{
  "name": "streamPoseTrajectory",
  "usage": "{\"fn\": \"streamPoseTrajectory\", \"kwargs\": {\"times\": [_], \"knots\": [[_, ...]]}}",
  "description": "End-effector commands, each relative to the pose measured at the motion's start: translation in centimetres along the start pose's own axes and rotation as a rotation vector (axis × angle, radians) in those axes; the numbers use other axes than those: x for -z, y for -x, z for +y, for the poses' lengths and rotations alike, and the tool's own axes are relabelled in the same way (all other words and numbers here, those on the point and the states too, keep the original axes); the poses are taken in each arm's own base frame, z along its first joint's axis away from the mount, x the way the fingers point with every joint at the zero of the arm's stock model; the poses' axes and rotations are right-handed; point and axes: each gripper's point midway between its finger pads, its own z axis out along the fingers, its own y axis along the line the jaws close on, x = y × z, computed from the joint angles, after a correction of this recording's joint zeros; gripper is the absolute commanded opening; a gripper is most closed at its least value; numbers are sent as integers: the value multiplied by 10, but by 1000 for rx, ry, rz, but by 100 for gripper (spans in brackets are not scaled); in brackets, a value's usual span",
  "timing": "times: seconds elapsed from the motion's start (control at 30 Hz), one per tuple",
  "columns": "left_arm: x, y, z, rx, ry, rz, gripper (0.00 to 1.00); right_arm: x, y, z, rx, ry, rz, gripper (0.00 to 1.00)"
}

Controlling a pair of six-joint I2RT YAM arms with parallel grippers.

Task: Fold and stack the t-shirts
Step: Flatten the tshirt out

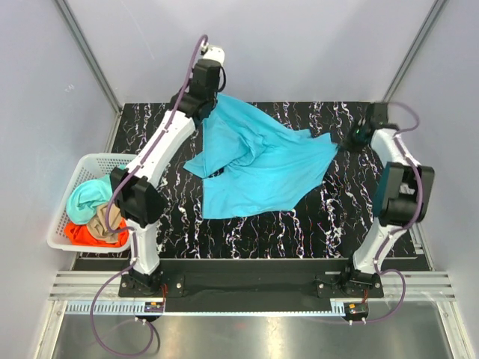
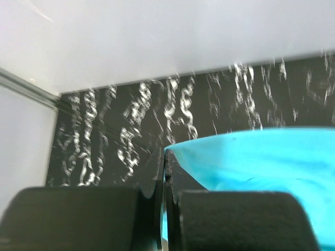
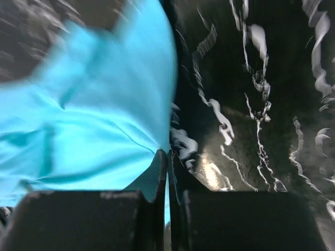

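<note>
Cyan t-shirt (image 1: 262,168) is laid rumpled and partly spread over the table (image 1: 314,224), lifted at two far edges. Three others, mint-teal shirt (image 1: 86,196), tan shirt (image 1: 105,221) and orange-red shirt (image 1: 81,233), are heaped in one basket (image 1: 61,209). Both arms are stretched forward; left gripper (image 2: 164,172) and right gripper (image 3: 167,162) are each clamped on cyan cloth.
</note>
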Motion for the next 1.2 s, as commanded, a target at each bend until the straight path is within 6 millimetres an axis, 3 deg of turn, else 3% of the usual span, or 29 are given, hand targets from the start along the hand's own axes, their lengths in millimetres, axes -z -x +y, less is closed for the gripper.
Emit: {"fn": "streamPoseTrajectory", "kwargs": {"times": [0.0, 0.03, 0.13, 0.17, 0.2, 0.23, 0.3, 0.33, 0.4, 0.43, 0.53, 0.6, 0.63, 0.8, 0.93, 1.17], "knots": [[74, 89, 70, 153, 133, -207, 0, 137, 85, 53, 117, 49, -359, 0], [97, 104, 85, 185, 146, -255, 0, 172, 94, 66, 139, 82, -434, 0], [128, 115, 107, 221, 173, -300, 0, 231, 97, 77, 185, 99, -534, 0], [150, 122, 120, 248, 178, -335, 0, 252, 102, 83, 194, 107, -573, 0], [156, 120, 124, 265, 179, -338, 0, 265, 97, 82, 208, 93, -574, 0], [180, 126, 137, 294, 180, -372, 0, 296, 99, 90, 222, 110, -632, 0], [197, 124, 143, 307, 156, -391, 0, 322, 93, 92, 240, 115, -659, 0], [221, 129, 154, 360, 144, -429, 0, 349, 91, 98, 247, 133, -711, 0], [238, 126, 158, 375, 111, -448, 0, 365, 78, 97, 248, 134, -702, 0], [258, 127, 168, 395, 104, -479, 0, 385, 74, 99, 259, 143, -736, 0], [289, 120, 178, 415, 63, -502, 0, 411, 53, 94, 270, 137, -748, 0], [303, 117, 174, 428, -5, -514, 0, 423, 42, 91, 279, 136, -754, 0], [319, 113, 177, 438, -35, -531, 0, 438, 35, 92, 286, 146, -779, 0], [339, 86, 136, 388, -298, -463, 0, 468, -1, 94, 337, 204, -780, 0], [321, 55, 128, 321, -280, -345, 0, 470, -5, 92, 364, 198, -795, 0], [294, 27, 116, 277, -252, -232, 0, 460, 1, 78, 299, 128, -789, 0]]}}
